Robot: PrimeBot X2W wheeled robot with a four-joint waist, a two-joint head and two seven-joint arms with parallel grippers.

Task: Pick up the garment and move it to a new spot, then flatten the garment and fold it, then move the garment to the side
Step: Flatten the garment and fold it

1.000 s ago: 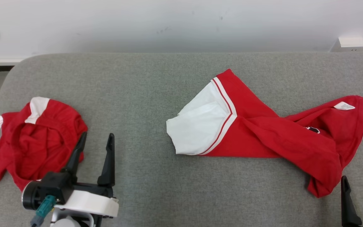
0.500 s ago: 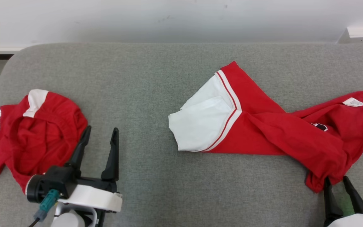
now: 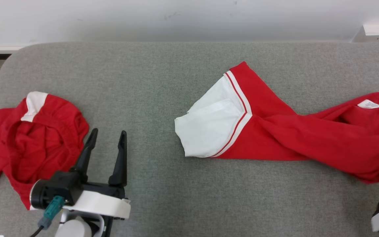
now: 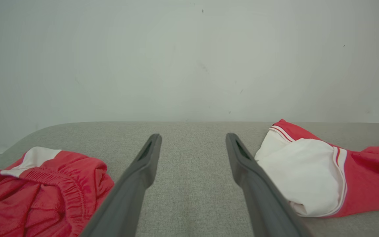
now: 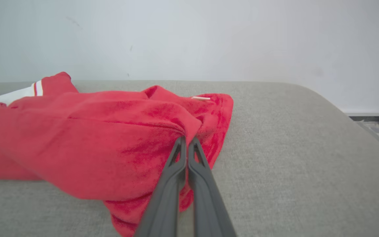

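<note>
Well, our right gripper point(image 5: 186, 141) has a corner of the red garment point(image 3: 294, 140) pinched tight. Our left gripper point(image 3: 108, 132) hovers spread wide, empty.

Grey padded bench point(image 3: 163, 75) with its load. A crumpled red garment point(image 3: 38, 141) lies just left of the left gripper point(image 3: 108, 132). A red-and-white garment point(image 3: 275, 131) stretches from the right gripper point(image 5: 187, 141), its white end toward the left gripper.
</note>
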